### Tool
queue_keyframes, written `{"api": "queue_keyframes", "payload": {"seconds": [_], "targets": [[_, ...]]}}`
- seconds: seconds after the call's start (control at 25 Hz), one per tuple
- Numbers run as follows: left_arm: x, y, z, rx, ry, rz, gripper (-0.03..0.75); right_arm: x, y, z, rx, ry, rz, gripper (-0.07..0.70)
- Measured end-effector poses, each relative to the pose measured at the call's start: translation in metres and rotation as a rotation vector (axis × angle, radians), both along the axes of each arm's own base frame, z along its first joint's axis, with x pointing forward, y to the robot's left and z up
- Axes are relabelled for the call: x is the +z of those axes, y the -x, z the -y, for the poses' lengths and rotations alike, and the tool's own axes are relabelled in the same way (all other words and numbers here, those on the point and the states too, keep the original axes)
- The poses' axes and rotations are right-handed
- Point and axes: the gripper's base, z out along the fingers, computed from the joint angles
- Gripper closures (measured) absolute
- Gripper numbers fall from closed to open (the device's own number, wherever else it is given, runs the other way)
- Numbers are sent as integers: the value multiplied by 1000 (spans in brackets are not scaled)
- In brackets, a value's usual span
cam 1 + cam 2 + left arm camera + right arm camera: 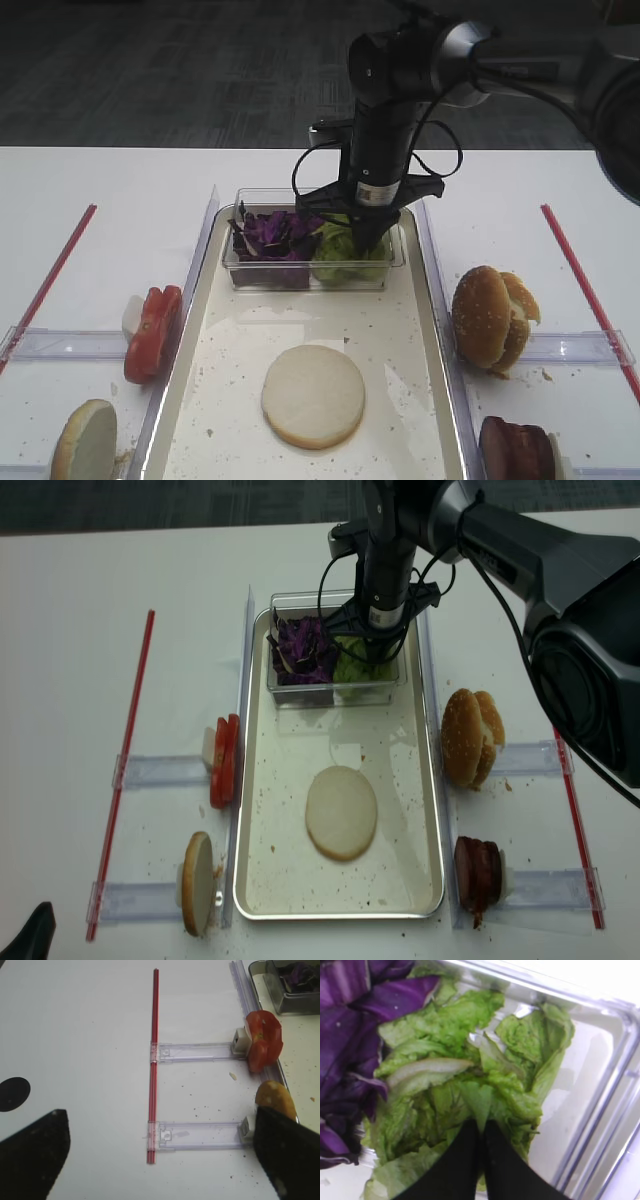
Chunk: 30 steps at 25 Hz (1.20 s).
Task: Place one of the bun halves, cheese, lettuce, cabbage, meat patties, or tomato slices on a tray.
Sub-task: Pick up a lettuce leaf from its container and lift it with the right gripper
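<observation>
My right gripper (362, 240) reaches down into the clear box (300, 275) at the far end of the tray (240, 400). In the right wrist view its black fingers (482, 1127) are pinched shut on a leaf of light green lettuce (450, 1060), with purple cabbage (350, 1035) beside it. A pale bun half (313, 395) lies cut face up on the tray. Tomato slices (153, 332) and another bun half (85, 440) stand left of the tray. Sesame bun halves (490, 315) and meat patties (515, 450) stand to its right. My left gripper (160, 1145) hangs open over the table, holding nothing.
Clear plastic holders (200, 1051) carry the food on both sides of the tray. A red strip (50, 280) runs along the left of the table and another (585, 290) along the right. Crumbs speckle the tray.
</observation>
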Motion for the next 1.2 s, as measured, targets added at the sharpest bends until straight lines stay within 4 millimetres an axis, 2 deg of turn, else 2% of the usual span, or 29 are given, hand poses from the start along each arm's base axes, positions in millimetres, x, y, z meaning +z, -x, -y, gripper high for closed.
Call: {"api": "queue_keyframes", "payload": {"seconds": [0.24,0.36,0.64,0.92,1.2], "targets": [[0,0,0,0,0,0,29,1,0,1,9,8,7,584],[0,0,0,0,0,0,29,10,1,1,13,2,20,584],[0,0,0,0,0,0,29,47,-5,-2,25,-21,65,584],[0,0,0,0,0,0,29,92,-15,-8,21,-93,188,584],[0,0,0,0,0,0,29,95,-14,-9,19,-112,180,585]]}}
